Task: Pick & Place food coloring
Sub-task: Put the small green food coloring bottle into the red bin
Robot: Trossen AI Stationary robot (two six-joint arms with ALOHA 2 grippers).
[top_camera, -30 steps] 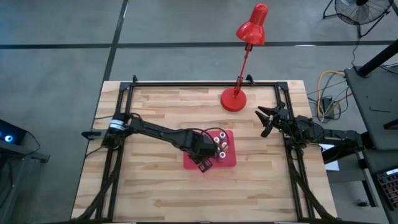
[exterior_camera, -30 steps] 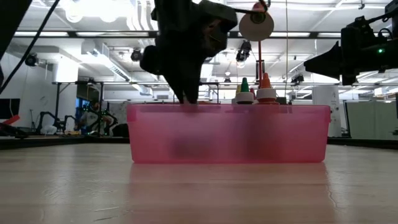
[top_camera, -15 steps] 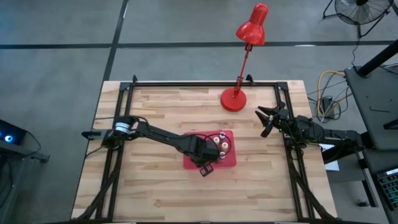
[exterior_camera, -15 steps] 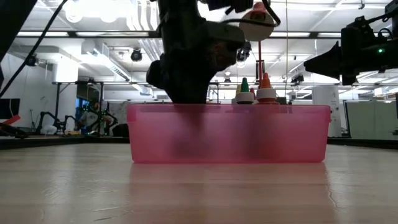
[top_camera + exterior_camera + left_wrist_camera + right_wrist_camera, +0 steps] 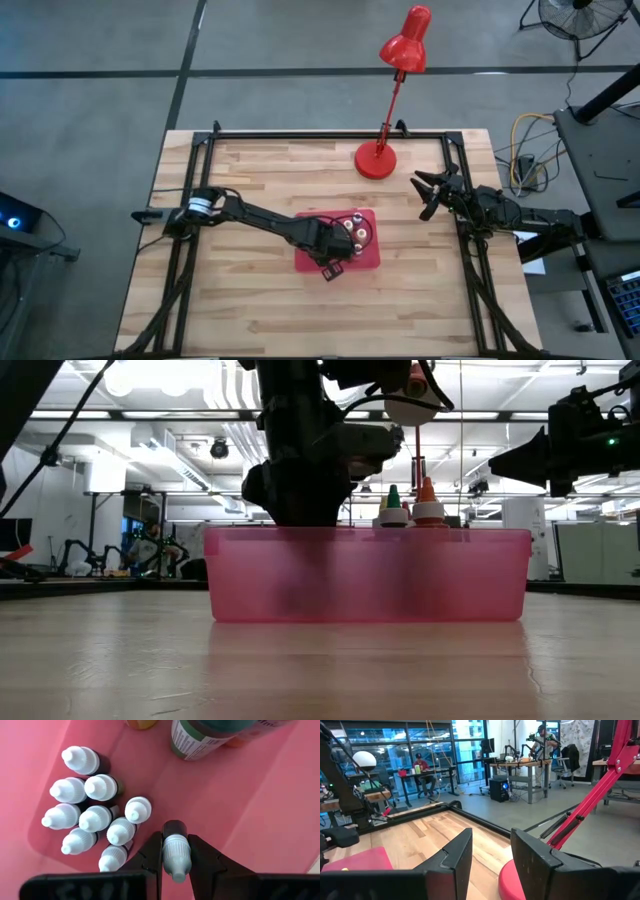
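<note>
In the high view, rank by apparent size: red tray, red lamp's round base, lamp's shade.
1. Red plastic tray, largest.
2. Round red lamp base and red lamp shade look alike; the shade sits nearer the camera, so unranked.

the left tool [image 5: 176, 870], clamped on a small bottle [image 5: 175, 851], has sunk lower into the red tray [image 5: 368, 257].

The counter [image 5: 260, 180] is pale planked wood with a matt finish. The tray [image 5: 370, 575] is translucent pink plastic, smooth inside. The food coloring bottles [image 5: 95, 817] have ribbed whitish plastic caps. The desk lamp [image 5: 392, 90] is glossy red.
</note>
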